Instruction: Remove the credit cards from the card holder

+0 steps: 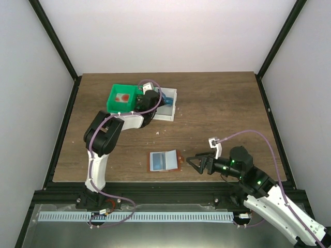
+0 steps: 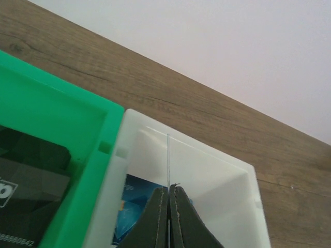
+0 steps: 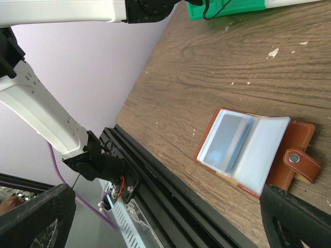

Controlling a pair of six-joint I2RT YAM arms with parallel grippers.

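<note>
The card holder (image 1: 164, 160) lies open on the table near the front edge, orange-brown rim, pale lining; in the right wrist view (image 3: 248, 152) a blue-grey credit card (image 3: 227, 142) sits in its left pocket. My right gripper (image 1: 199, 164) is open and empty just right of the holder's strap; it also shows in the right wrist view (image 3: 168, 196). My left gripper (image 1: 158, 101) hangs over the white bin (image 1: 173, 106) and, in the left wrist view (image 2: 169, 190), is shut on a thin card seen edge-on (image 2: 168, 155). Another blue card (image 2: 135, 206) lies in the white bin (image 2: 217, 160).
A green bin (image 1: 123, 98) stands against the left side of the white bin at the back; a dark card (image 2: 26, 196) lies inside the green bin (image 2: 57, 113). A black rail (image 3: 170, 181) runs along the table's front edge. Small pale crumbs (image 3: 273, 51) dot the wood.
</note>
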